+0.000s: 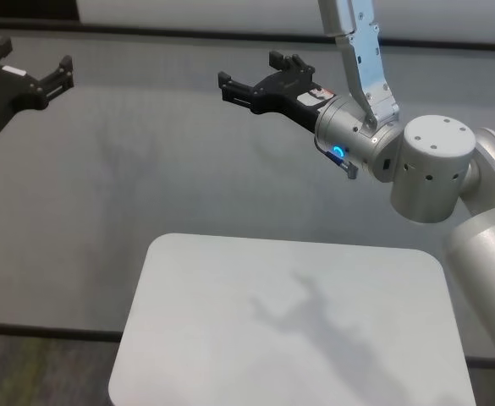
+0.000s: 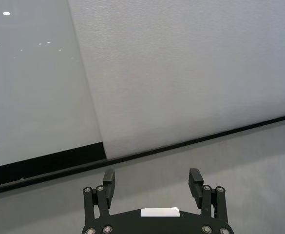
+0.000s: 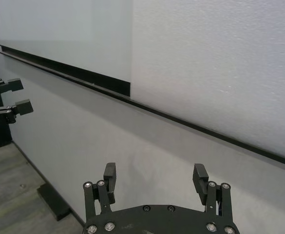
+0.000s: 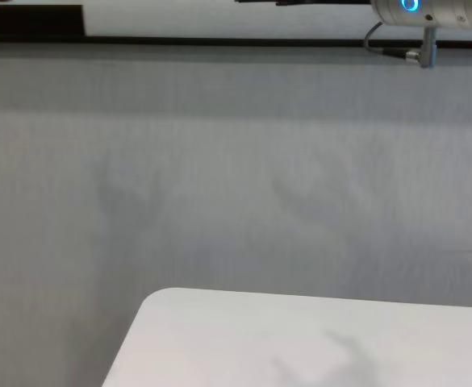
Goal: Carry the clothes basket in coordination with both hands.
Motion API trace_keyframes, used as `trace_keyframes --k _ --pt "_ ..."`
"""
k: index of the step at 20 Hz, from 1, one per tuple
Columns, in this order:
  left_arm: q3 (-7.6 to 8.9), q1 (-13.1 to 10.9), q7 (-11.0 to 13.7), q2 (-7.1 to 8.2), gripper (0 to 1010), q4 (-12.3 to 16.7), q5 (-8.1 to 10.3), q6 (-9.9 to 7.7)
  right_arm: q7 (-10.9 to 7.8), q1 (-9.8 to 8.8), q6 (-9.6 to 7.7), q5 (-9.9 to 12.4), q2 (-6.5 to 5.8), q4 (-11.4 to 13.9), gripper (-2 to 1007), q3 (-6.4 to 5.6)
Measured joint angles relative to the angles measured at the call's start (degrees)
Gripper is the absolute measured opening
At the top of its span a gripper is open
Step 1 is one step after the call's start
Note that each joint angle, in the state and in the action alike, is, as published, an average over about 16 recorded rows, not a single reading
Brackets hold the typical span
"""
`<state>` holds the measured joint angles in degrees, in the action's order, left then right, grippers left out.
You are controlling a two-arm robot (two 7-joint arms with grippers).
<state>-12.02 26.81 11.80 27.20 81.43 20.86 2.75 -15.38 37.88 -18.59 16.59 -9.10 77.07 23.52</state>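
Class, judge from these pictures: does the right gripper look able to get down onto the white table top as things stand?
Probably yes. The right gripper hangs in the air, fingers open, above and beyond the white table. Nothing visible lies between them, and no object shows on the table top.

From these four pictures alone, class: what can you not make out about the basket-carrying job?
- Clothes basket: in no view; its whereabouts cannot be told.
- Left end effector: open, arm cut off by the head view's left edge.
- Right end effector: open, empty; in the chest view only its wrist shows at the top edge.
- White table: near edge cut off in the head and chest views.
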Motion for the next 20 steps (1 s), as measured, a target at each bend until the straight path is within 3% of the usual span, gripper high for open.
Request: trace_keyframes --k 20 --pt "-0.01 0.01 0.00 0.00 1002 0.00 0.00 0.00 0.00 0.00 0.00 0.00 0.00 0.00 1005 0.00"
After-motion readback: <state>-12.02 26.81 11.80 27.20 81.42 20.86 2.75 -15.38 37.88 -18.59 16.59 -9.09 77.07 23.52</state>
